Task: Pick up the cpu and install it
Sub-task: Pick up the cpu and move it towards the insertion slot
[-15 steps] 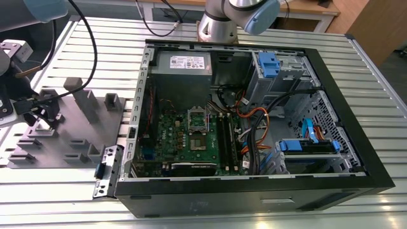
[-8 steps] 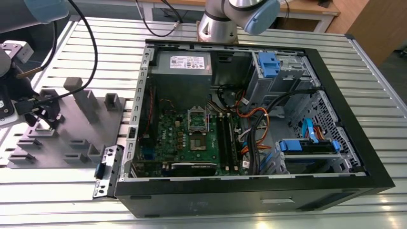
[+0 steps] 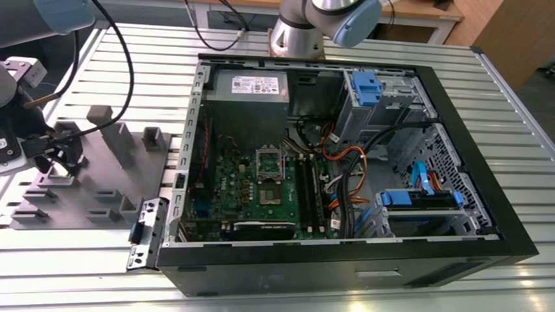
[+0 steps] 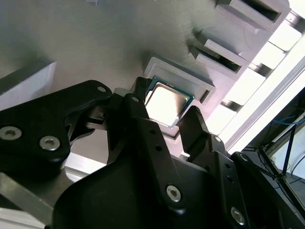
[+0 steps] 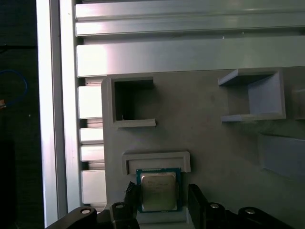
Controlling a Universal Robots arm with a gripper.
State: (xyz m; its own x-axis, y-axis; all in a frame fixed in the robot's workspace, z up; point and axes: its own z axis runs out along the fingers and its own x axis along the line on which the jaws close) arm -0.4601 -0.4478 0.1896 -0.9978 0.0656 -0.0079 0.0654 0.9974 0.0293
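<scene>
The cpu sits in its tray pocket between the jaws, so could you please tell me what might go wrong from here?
1. On the gripper, the jaws stand apart, one nearer the cpu than the other in the first wrist view; closing could push it askew.
2. The raised pocket rim of the tray frames the cpu closely, so a jaw might catch on it.

Colours: cpu [image 4: 164, 102] top is pale silver with a thin teal-green rim, in both wrist views. Tray [image 4: 71, 38] plain matt grey. Claw [image 4: 167, 112] black, screw heads [image 4: 173, 192] silver. Bench [image 3: 520, 195] bare silver metal, ribbed in parallel slats. Computer case [image 3: 347, 266] black, motherboard [image 3: 260, 195] green, drive clips [image 3: 364, 88] bright blue, cable bundle [image 3: 342, 156] orange. Grey box [image 3: 221, 88] carries a white label [image 3: 256, 84]. Arm [image 3: 299, 36] silver, cap [image 3: 357, 26] pale blue.
</scene>
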